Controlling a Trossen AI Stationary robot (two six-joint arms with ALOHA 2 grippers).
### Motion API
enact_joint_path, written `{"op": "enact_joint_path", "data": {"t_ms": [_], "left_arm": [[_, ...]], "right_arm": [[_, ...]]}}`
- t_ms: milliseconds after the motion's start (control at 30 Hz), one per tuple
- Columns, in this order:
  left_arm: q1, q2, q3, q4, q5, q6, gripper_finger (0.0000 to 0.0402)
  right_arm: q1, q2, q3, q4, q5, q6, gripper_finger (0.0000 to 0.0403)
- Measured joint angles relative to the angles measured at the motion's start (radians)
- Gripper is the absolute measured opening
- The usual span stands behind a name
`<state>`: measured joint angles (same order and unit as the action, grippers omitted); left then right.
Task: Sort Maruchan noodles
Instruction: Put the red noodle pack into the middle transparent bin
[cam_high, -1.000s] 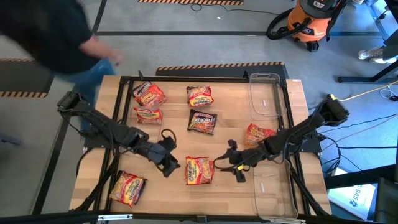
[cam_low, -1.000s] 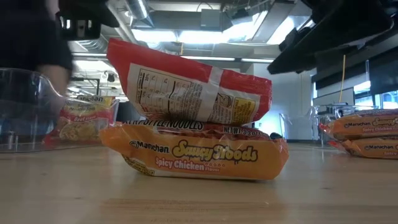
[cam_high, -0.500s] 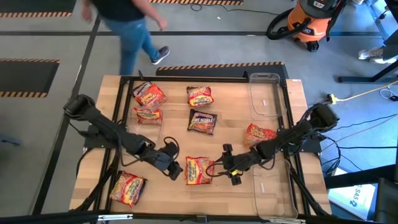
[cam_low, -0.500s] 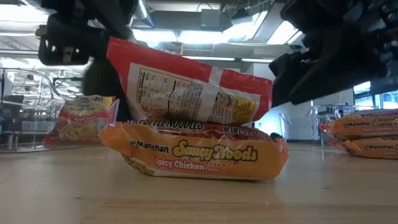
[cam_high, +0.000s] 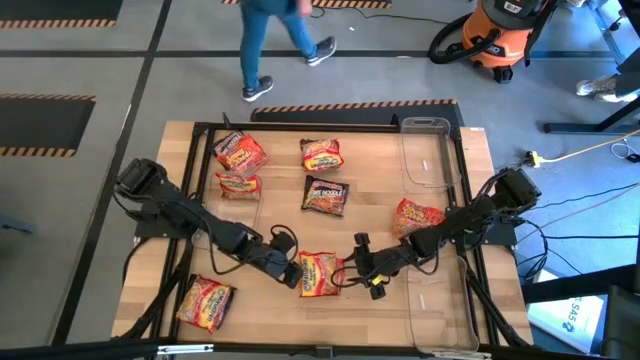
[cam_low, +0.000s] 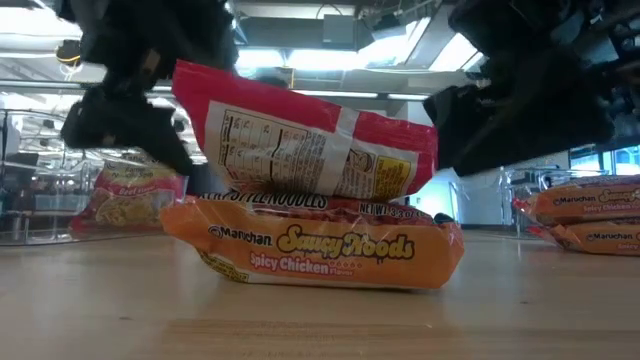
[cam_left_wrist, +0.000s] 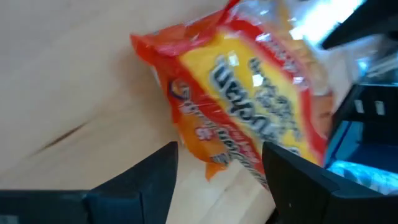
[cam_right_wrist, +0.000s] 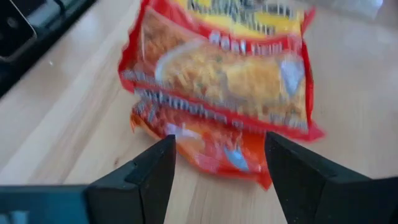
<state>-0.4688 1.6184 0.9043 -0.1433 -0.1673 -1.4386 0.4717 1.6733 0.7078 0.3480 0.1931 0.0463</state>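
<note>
Two Maruchan noodles packets lie stacked near the table's front middle: a red-and-yellow one (cam_high: 320, 272) (cam_low: 310, 140) rests tilted on an orange Saucy Noods packet (cam_low: 320, 250). My left gripper (cam_high: 292, 272) (cam_left_wrist: 221, 152) stands open at the stack's left end, one finger on either side of the packets' corner. My right gripper (cam_high: 362, 272) (cam_right_wrist: 217, 146) stands open at the stack's right end, its fingers either side of the orange packet's edge. Whether any finger touches a packet, I cannot tell.
Several more packets lie spread out: at the far left (cam_high: 240, 153) (cam_high: 238, 185), far middle (cam_high: 322, 155), centre (cam_high: 325, 195), right (cam_high: 417, 215) and near left (cam_high: 205, 303). Clear bins stand at the far right (cam_high: 430, 150) and near right (cam_high: 440, 305). A person (cam_high: 275, 40) walks beyond the far edge.
Both grippers have come down and closed in on the stacked packets, the left going toward the table's right, the right toward its left. The stack has kept still. The person has walked from left to right behind the table.
</note>
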Motion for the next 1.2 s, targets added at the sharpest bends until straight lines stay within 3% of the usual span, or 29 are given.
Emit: {"op": "enact_joint_path", "data": {"t_ms": [267, 833, 1200], "left_arm": [[-0.008, 0.099, 0.0, 0.156, -0.004, 0.003, 0.0224], [-0.003, 0.1, 0.0, 0.266, -0.154, 0.047, 0.0223], [0.029, 0.099, 0.0, 0.319, -0.184, 0.034, 0.0223]], "right_arm": [[-0.001, 0.0, 0.0, 0.055, 0.041, -0.041, 0.0225], [-0.001, 0.116, 0.005, 0.19, 0.052, -0.018, 0.0225], [-0.001, 0.174, 0.096, 0.15, 0.134, -0.017, 0.0225]]}}
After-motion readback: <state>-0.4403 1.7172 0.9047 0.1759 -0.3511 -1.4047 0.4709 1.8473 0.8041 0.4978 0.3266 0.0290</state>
